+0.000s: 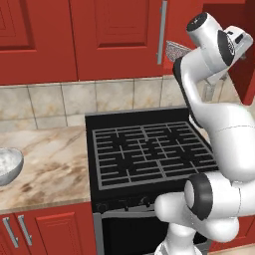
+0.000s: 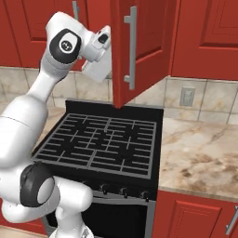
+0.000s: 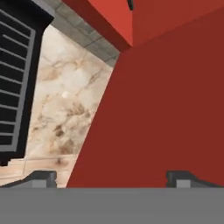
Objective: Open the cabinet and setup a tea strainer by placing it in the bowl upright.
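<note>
Bowl (image 1: 9, 167), round and silvery-grey with a pale speckled inside, sits at the left edge of the marble worktop (image 1: 55, 164), left of the black stove (image 1: 149, 154). Above the stove, the red cabinet (image 2: 139, 46) has its door with the long silver bar handle swung out, and the tea strainer (image 1: 177, 50), a silver mesh basket, shows on its shelf. The tool (image 3: 111, 177) is up by that door with its tips spread wide, holding nothing.

Arm raised, elbow bent, wrist high at 1 o'clock in left base view; end effector (image 3: 112, 178) fingers spread wide, empty.
</note>
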### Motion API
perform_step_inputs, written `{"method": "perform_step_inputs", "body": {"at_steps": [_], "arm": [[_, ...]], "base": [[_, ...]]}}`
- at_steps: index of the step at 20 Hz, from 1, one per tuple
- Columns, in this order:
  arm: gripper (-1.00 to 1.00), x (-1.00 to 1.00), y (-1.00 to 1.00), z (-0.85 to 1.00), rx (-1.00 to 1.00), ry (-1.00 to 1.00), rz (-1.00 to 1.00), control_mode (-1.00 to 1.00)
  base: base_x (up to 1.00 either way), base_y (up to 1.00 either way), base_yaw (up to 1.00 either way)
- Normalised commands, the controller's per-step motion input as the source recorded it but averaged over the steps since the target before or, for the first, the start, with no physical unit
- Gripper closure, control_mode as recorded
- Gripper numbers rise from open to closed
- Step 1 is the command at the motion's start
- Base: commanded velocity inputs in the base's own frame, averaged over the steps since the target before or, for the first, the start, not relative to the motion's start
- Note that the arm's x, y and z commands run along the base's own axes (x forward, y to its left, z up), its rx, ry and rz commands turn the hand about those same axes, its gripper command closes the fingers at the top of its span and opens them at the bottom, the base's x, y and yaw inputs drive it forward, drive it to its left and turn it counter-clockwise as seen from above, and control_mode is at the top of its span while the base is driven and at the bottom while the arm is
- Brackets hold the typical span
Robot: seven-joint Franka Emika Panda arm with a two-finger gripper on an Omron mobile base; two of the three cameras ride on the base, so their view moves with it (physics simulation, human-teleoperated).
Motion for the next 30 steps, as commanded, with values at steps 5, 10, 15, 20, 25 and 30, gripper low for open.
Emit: {"method": "perform_step_inputs", "body": {"at_steps": [5,10,15,20,25,30], "arm": [[-1.00,0.08,-0.85,-0.13,-0.03,0.19,0.00,-1.00],[-1.00,0.05,-0.59,-0.10,-0.02,0.09,0.00,-1.00],[-1.00,0.00,-0.21,0.00,0.00,0.00,0.01,-1.00],[-1.00,0.00,0.55,0.00,0.01,-0.01,0.00,-1.00],[-1.00,0.13,0.91,-0.21,0.17,-0.07,-0.07,-1.00],[-1.00,0.32,0.71,-0.41,0.47,-0.24,-0.08,-1.00]], "base": [[0.00,0.00,0.00],[0.00,0.00,0.00],[0.00,0.00,0.00],[0.00,0.00,0.00],[0.00,0.00,0.00],[0.00,0.00,0.00]]}}
